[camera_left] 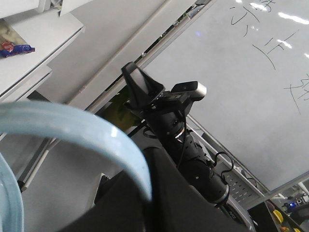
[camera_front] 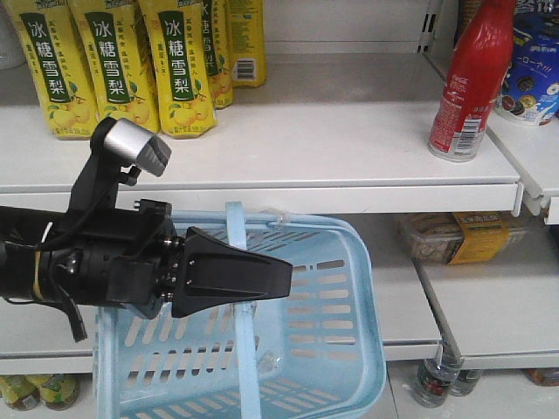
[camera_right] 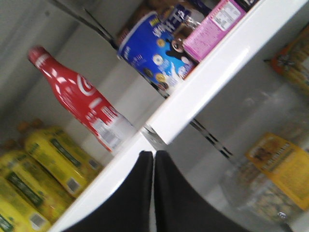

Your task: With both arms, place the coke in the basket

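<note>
Front-facing view: basket (camera_front: 345, 323) partly behind hand (camera_front: 281, 276)

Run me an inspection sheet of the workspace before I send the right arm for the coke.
Surface: white shelf, bare between the goods.
Job's things: coke upright at the shelf's right end; basket hangs tilted below, no coke in it.
Clutter: yellow bottles at left; blue tub right of the coke.
Claws: left claw shut on the basket's strap handle; right claw shut, empty, apart from the coke.
Cables: black cable hanging under the left arm.
Surroundings: whiteboard with writing, in the left wrist view.
</note>
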You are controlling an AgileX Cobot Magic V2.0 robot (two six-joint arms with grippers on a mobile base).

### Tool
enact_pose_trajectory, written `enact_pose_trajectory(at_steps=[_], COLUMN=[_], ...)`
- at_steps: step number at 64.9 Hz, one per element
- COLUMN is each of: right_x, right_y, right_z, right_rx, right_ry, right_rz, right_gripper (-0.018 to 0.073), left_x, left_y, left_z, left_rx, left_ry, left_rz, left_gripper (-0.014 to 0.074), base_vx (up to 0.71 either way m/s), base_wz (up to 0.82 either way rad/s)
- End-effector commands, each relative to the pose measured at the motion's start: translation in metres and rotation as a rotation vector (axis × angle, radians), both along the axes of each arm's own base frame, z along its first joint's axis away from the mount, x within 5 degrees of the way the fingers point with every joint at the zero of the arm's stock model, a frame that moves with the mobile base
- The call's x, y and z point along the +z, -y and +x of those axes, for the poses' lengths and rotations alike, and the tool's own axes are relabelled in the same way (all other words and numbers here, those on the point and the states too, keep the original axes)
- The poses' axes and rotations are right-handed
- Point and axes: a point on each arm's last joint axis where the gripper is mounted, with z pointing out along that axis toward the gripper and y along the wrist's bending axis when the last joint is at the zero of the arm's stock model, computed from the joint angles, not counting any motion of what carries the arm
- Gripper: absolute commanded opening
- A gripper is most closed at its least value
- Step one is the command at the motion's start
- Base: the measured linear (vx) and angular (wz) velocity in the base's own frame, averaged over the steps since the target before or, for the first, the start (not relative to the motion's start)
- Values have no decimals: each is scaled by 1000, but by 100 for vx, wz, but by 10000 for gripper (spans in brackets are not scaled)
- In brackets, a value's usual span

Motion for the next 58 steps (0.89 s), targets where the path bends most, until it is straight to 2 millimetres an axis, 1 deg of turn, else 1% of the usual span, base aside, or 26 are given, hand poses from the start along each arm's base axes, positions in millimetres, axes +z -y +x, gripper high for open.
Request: enact_pose_trajectory(at_steps=[1,4,7,11,12,13,16,17,22,26,31,33,39,44,48,49,54,58], right_x=[27,40,60,81,90,93,109,118,142,161,174,177,182,185,189,190,194,197], right_y=[-1,-4,-6,-9,-9,-9,-10,-10,-13,-19,-27,-31,-37,-39,-36,-35,-29,-26], right_z=[-9,-13,-18,-20,-21,-21,-20,-19,-14,-4,11,19,39,56,70,73,87,97], right_rx=[22,25,15,-11,-20,-21,-50,-57,-58,-30,58,93,193,249,244,237,186,171], right_ry=[202,230,259,248,250,248,230,229,234,249,254,237,183,128,90,83,43,25], right_rz=[18,-40,-145,-283,-312,-322,-428,-454,-550,-676,-772,-830,-904,-918,-895,-886,-828,-816], right_gripper=[-4,-4,-4,-4,-4,-4,-4,-4,1,17,55,76,165,297,395,433,557,636], left_x=[28,28,28,28,28,28,28,28,28,28,28,28,28,28,28,28,28,28], left_y=[-2,-2,-2,-2,-2,-2,-2,-2,-2,-2,-2,-2,-2,-2,-2,-2,-2,-2], left_z=[-19,-19,-19,-19,-19,-19,-19,-19,-19,-19,-19,-19,-19,-19,-19,-19,-19,-19], left_rx=[-147,-147,-147,-147,-147,-147,-147,-147,-147,-147,-147,-147,-147,-147,-147,-147,-147,-147], left_ry=[22,22,22,22,22,22,22,22,22,22,22,22,22,22,22,22,22,22], left_rz=[-168,-168,-168,-168,-168,-168,-168,-168,-168,-168,-168,-168,-168,-168,-168,-168,-168,-168], left_gripper=[-6,-6,-6,-6,-6,-6,-6,-6,-6,-6,-6,-6,-6,-6,-6,-6,-6,-6], base_vx=[0,0,0,0,0,0,0,0,0,0,0,0,0,0,0,0,0,0], base_wz=[0,0,0,0,0,0,0,0,0,0,0,0,0,0,0,0,0,0])
